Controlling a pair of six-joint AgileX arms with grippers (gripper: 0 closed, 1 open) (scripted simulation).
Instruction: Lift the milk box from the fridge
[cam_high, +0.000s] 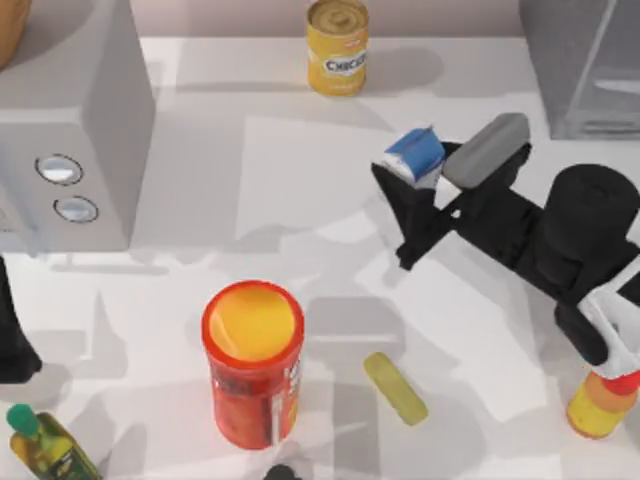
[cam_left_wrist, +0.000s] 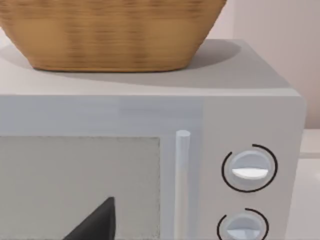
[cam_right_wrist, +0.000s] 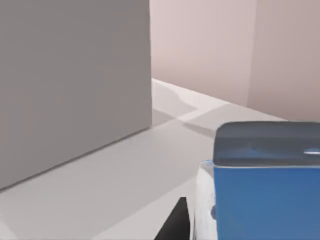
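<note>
The milk box (cam_high: 414, 153), a small blue and white carton, sits between the dark fingers of my right gripper (cam_high: 412, 166), which is shut on it. It hangs left of the fridge (cam_high: 585, 75), the dark grey cabinet at the table's back right, and is outside it. In the right wrist view the carton's blue side (cam_right_wrist: 265, 195) is close up, with one dark fingertip (cam_right_wrist: 176, 225) beside it. My left arm (cam_high: 14, 335) is parked at the table's left edge.
A light grey box with two dials (cam_high: 70, 120) stands at the back left, with a woven basket (cam_left_wrist: 110, 30) on top. A yellow can (cam_high: 337, 46) is at the back centre. A red canister (cam_high: 253, 362), a yellow bar (cam_high: 395, 388) and two bottles (cam_high: 48, 446) (cam_high: 601, 400) line the front.
</note>
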